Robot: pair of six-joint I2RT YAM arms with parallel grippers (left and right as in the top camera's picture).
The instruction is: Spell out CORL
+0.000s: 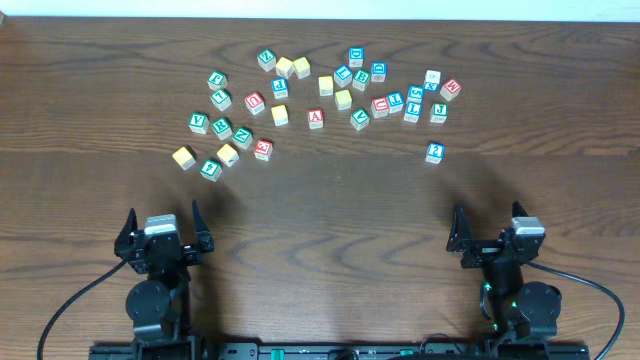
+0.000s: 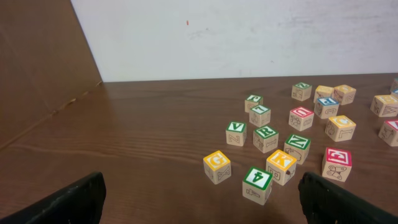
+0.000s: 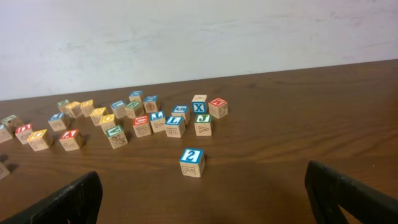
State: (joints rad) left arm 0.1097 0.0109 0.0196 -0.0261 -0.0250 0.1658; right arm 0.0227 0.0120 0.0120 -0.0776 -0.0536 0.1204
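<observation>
The left gripper (image 1: 163, 216) and the right gripper (image 1: 487, 220) sit at the near edge of the table (image 1: 330, 230), each with its fingers spread wide and holding nothing.

The table is dark brown wood grain. A white wall stands behind it, and the left wrist view shows a brown board (image 2: 37, 68) along one side.

Wooden letter blocks lie loose on the far half, with one blue 2 block (image 1: 434, 152) apart from the rest and nearest the right gripper.

- **L:** The blue L block (image 1: 412, 111) lies just beyond the 2 block, slightly to its left.
- **C:** The red C block (image 1: 380, 106) lies beyond the 2 block and further left.
- **R:** The green R block (image 2: 265, 138) lies far to the left of the 2 block, in the left-hand cluster.
- **O:** I cannot pick out an O.
- **Other readable faces:** These are the V block (image 2: 236, 133), G block (image 2: 217, 167), K block (image 2: 281, 166), X block (image 3: 199, 107) and J block (image 3: 203, 124).
</observation>
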